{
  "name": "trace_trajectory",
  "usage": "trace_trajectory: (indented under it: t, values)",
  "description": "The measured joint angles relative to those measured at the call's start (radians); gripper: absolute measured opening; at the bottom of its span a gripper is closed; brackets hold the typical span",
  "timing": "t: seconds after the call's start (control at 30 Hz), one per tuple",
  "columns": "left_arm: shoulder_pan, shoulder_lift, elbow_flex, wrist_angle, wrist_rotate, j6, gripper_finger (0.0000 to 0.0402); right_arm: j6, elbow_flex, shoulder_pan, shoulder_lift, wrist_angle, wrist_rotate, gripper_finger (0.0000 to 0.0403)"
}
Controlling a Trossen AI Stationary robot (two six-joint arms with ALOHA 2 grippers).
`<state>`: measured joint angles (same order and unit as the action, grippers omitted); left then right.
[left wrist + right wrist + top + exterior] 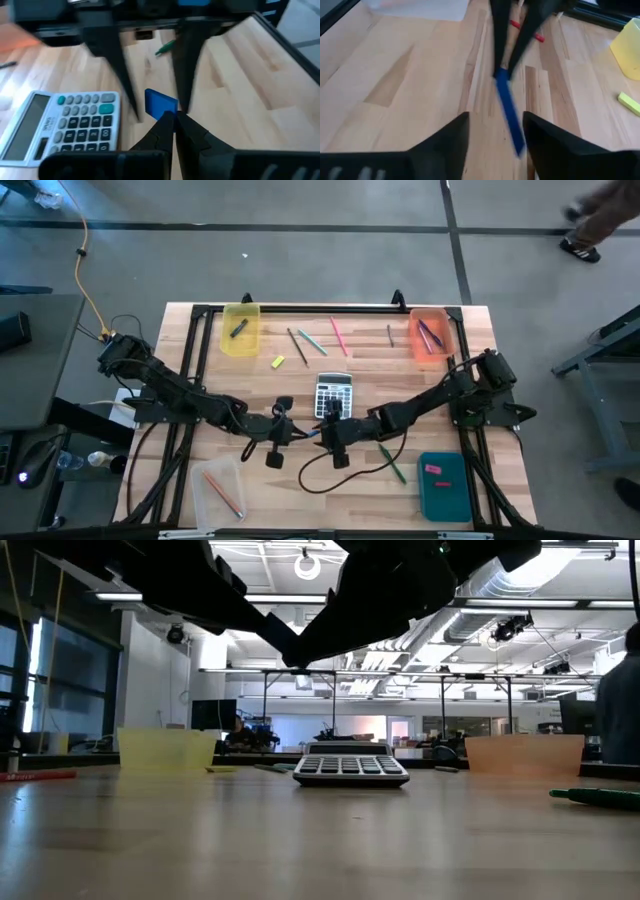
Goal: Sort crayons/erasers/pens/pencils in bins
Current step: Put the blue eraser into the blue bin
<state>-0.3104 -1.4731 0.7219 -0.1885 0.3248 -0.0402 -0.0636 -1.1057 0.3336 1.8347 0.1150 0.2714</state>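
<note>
While my two arms met over the middle of the table, the high view placed my left gripper and my right gripper tip to tip, just in front of the calculator. What sat between them was too small to read from up there. The yellow bin, orange bin, clear bin and teal bin stood well apart at the corners.

In the low view, my arms were only dark shapes overhead, so it gave me nothing about the grasp.

The left wrist view showed my left fingertips clenched on one end of a flat blue block, probably an eraser. It was lifted off the wood, and my right fingers stood spread on either side of it.

From the right wrist view, the block ran lengthwise through my released right jaws, off centre and nearer one finger.

I judged this to be a handover. To do it well, I needed to centre the block between the right pads and clamp them on its free end. My left needed to keep its hold until the right grip was firm, then let go cleanly so the block did not twist or drop.
</note>
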Motion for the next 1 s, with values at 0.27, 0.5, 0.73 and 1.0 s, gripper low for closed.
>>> trace_trajectory:
  t: [0.27,0.5,0.73,1.0]
  values:
    - [0.017,0.0,0.0,-0.016,-0.018,-0.007,0.0,-0.006,0.0,0.0,0.0,0.0,0.002,0.0024]
    - [0.0,0.015,-0.001,-0.017,-0.004,-0.027,0.0025,0.038,0.001,0.009,-0.05,-0.067,0.01,0.0028]
    - [-0.019,0.073,-0.001,-0.018,0.053,-0.035,0.0083,0.205,0.002,0.057,-0.203,-0.364,-0.005,0.0008]
    - [-0.038,0.098,-0.064,-0.029,0.105,-0.076,0.0084,0.674,0.002,0.249,-0.348,-0.791,-0.095,0.0013]
